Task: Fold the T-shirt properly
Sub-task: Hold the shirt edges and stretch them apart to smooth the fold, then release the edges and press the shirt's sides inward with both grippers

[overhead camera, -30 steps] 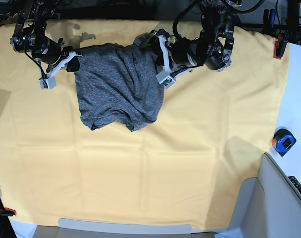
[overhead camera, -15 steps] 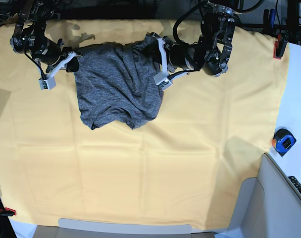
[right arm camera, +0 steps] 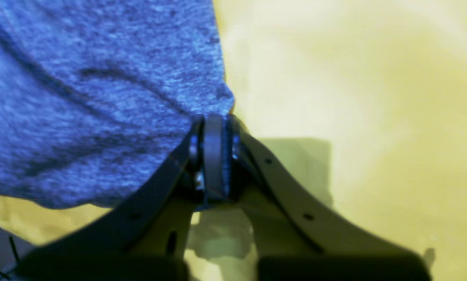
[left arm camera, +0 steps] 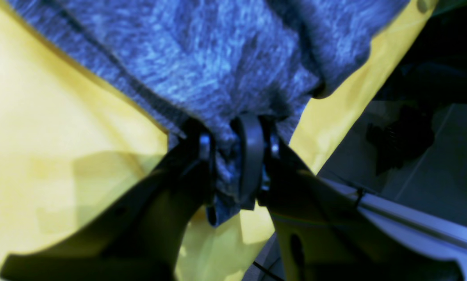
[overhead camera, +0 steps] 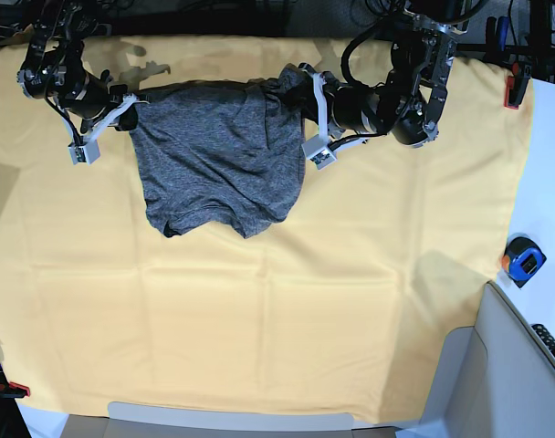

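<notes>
Base view shows the T-shirt [overhead camera: 218, 155] lying bunched up near the far edge of the yellow cloth [overhead camera: 287, 310]. It is not flat. Its lower edge is lumpy and curled under, and the top is pulled between the two arms.

The left gripper [overhead camera: 307, 114] is at one top corner of the shirt. In the left wrist view its fingers [left arm camera: 251, 156] pinch a thick wad of grey knit, and a little tail of fabric pokes out below them. The right gripper [overhead camera: 127, 114] is at the other top corner. In the right wrist view its fingers [right arm camera: 214, 156] are pressed tight together on a thin bit of the shirt's edge.

So both corners are held, and I think both grippers are about to open and let go, leaving the shirt where it lies.

Some things could go wrong. The right gripper holds only a tiny bit of edge, so a hard tug could make that corner slip out. The left gripper holds a fat bunch, maybe more than one layer, so the shirt might stay twisted when spread. If the arms pull apart too fast, the soft knit could stretch or pop free. The yellow cloth sits right under the pinches and could get dragged along and wrinkle.
</notes>
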Robot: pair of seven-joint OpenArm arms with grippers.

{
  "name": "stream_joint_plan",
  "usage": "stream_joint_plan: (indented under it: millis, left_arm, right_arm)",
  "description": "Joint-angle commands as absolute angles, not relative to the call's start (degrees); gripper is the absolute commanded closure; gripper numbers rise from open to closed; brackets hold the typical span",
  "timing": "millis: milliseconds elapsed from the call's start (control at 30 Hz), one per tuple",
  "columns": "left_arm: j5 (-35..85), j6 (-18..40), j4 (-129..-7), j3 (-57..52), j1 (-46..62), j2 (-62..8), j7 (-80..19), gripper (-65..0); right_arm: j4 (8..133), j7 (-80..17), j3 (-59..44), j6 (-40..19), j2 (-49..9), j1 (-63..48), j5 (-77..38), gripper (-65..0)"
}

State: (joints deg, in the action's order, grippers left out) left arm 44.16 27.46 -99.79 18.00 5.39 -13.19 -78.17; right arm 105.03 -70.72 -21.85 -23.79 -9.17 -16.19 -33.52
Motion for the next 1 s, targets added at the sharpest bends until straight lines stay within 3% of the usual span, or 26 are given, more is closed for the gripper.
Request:
stream_joint_plan:
  millis: [0, 300, 600, 700, 867, 967]
  left_arm:
    - [41.01, 27.21, -100.18, 17.89, 5.05, -13.93, -80.0, -8.8]
    - [41.19, 27.21, -100.26, 17.89, 5.32, -13.58, -80.0, -9.3]
    - [41.19, 27.21, -103.25, 17.63, 5.32, -13.58, -80.0, -24.9]
    - [41.19, 27.21, -105.71, 17.45, 5.32, -13.58, -80.0, -26.9]
    - [41.19, 27.21, -108.18, 17.45, 5.23, -13.58, -80.0, -26.9]
    - [41.19, 27.21, -108.79, 17.36, 5.05, -13.67, -80.0, -26.9]
  right_arm:
    - [105.8, -70.11, -22.2, -23.69, -9.63, -15.78, -33.01, 0.0]
    - [105.98, -70.29, -21.58, -23.69, -7.43, -15.87, -33.1, 0.0]
    - [106.33, -70.29, -21.58, -23.78, -7.16, -15.87, -33.19, -0.2]
    - [108.26, -70.29, -21.67, -23.78, -7.16, -15.87, -33.19, -6.7]
    - [112.4, -70.37, -22.11, -23.78, -7.52, -15.78, -33.19, -24.3]
    - [112.66, -70.37, -22.11, -23.78, -7.52, -14.73, -33.19, -27.6]
